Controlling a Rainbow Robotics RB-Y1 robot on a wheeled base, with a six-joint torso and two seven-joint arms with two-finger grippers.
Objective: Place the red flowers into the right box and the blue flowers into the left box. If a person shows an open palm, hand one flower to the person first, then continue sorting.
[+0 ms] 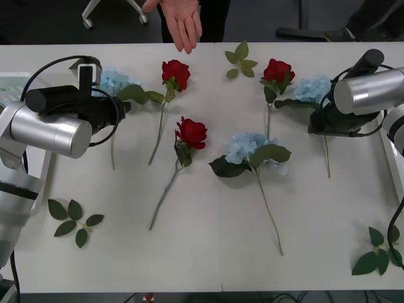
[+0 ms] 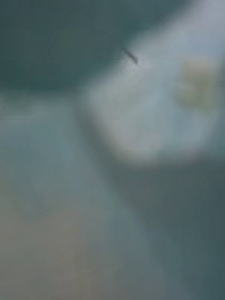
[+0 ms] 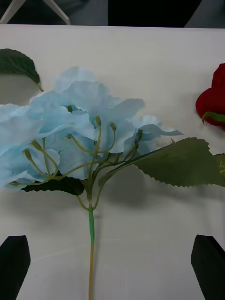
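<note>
A pale blue flower, papery petals on thin green stalks with a serrated leaf, lies on the smooth white table. Its stem runs midway between the left gripper's wide-spread black fingers, untouched, with bare tabletop either side. Whether the right gripper grips anything cannot be told.

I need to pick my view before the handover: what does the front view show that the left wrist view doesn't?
Front view alone: the person's open palm at the table's far edge, three red roses, the middle blue flower, and the right gripper over the right blue flower. Left wrist view alone: the left gripper with jaws open astride a stem. Both: the left blue flower and a red rose.
</note>
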